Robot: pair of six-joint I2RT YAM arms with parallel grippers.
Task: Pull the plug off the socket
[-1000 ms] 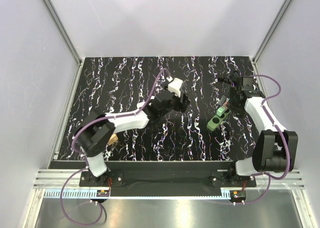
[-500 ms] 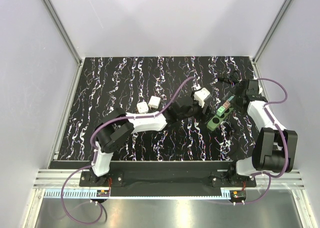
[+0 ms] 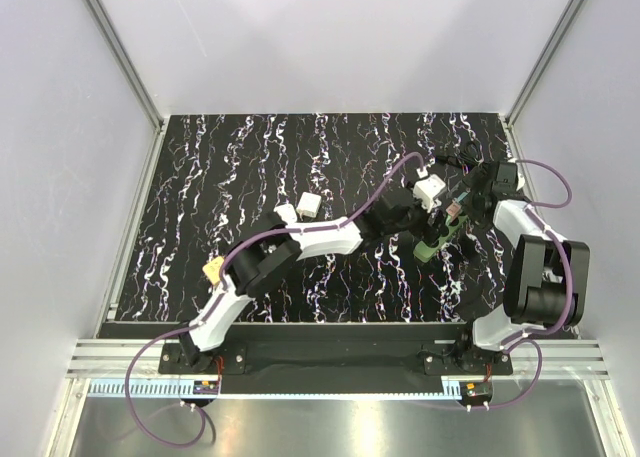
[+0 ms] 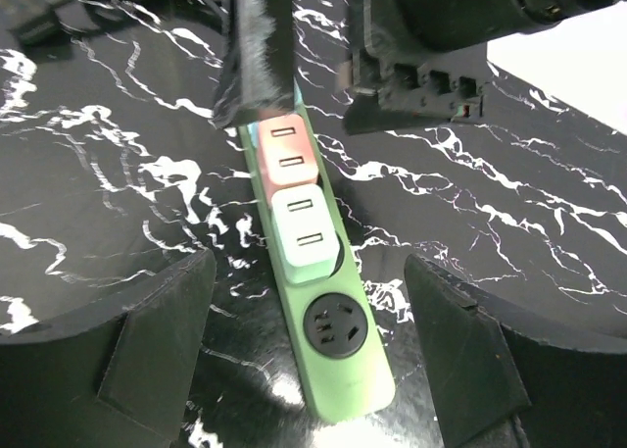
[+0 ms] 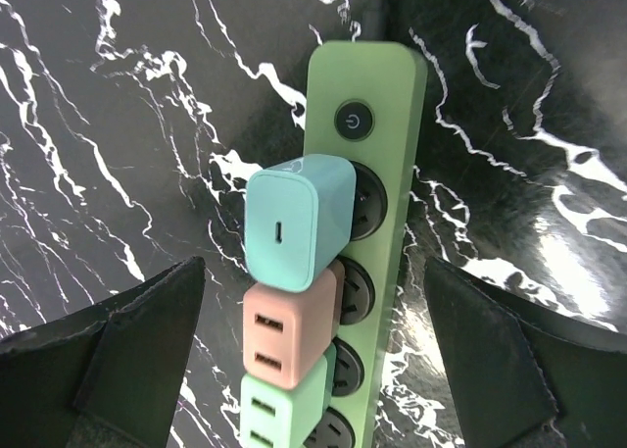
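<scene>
On the socket (image 5: pixel 387 75), teal plug (image 5: pixel 299 223) seated, lower end cropped

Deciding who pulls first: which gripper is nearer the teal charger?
Right. The right gripper hangs over the teal charger at the switch end of the socket; the left gripper hangs over its opposite end.

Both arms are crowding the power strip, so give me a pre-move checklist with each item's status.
1. Left gripper open: ok.
2. Right gripper open: ok.
3. Left gripper straddles the socket: ok.
4. Plugs there to pull: ok; teal plug, pink plug and pale plug are seated.
5. Socket pinned down for the pull: not ok, nothing grips it.
6. Clearance between the two grippers: cannot tell.
</scene>
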